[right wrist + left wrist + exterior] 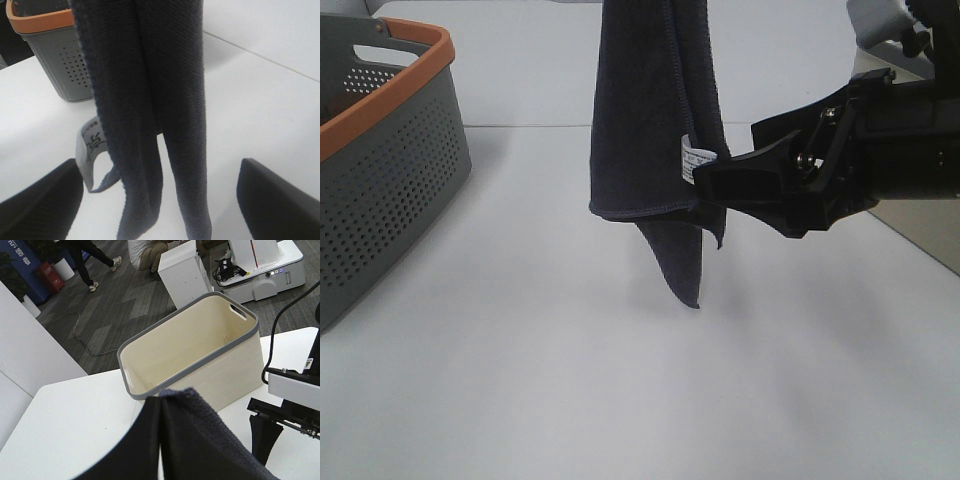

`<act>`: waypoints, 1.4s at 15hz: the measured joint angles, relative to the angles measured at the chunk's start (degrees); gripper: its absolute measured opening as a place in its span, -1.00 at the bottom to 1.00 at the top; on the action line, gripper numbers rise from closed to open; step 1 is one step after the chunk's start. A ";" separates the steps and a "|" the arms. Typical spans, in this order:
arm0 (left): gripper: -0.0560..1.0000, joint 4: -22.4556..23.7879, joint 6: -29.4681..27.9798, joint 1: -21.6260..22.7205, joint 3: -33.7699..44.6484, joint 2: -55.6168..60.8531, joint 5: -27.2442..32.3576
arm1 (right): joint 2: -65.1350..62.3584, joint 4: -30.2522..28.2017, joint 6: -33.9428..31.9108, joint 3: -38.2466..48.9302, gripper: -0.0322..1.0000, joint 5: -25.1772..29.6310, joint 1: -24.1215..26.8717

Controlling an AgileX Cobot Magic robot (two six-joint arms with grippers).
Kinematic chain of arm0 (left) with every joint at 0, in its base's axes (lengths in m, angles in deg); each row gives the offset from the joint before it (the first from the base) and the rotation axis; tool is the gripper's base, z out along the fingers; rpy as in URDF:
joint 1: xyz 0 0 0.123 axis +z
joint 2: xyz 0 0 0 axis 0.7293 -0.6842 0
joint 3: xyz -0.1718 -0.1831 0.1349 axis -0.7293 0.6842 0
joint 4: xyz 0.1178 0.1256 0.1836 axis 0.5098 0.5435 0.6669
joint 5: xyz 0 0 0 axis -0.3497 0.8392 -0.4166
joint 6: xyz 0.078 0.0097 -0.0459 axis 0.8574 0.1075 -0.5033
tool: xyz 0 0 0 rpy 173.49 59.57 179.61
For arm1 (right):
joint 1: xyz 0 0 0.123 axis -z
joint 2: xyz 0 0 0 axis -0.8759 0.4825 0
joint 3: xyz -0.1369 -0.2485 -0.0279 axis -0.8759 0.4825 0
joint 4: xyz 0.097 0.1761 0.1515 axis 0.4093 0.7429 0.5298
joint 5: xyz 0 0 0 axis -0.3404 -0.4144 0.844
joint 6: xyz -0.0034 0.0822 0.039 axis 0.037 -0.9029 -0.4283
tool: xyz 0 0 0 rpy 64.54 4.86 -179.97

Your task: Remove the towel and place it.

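Note:
The dark navy towel hangs in folds above the white table, its top out of the exterior view. Its white care label sits near the lower right edge. In the left wrist view my left gripper's shut fingers pinch the towel's edge at their tips; it hangs from there. My right gripper is open beside the label edge. In the right wrist view its fingers stand apart on either side of the towel, with the label between them.
A grey perforated basket with an orange rim stands at the left of the table and shows in the right wrist view. A cream bin with a grey rim stands at the table's edge. My right arm shows in the left wrist view.

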 joint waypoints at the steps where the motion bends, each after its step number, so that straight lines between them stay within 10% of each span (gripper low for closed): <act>1: -0.89 0.00 0.00 0.00 0.00 0.00 0.00 | 0.00 -0.40 0.00 0.00 0.51 -0.80 -0.17; 11: -0.89 0.00 0.00 0.00 0.00 0.00 0.00 | 4.81 -7.85 -3.21 0.00 0.33 -4.18 -0.34; 18: -0.89 0.46 0.00 0.00 0.00 -0.57 0.00 | 4.53 -7.91 -5.96 -1.03 -0.90 -0.92 -0.34; 21: -0.89 3.15 -1.78 0.00 0.00 -2.35 0.34 | -0.17 -24.18 -23.26 -2.58 -0.94 -0.17 -0.34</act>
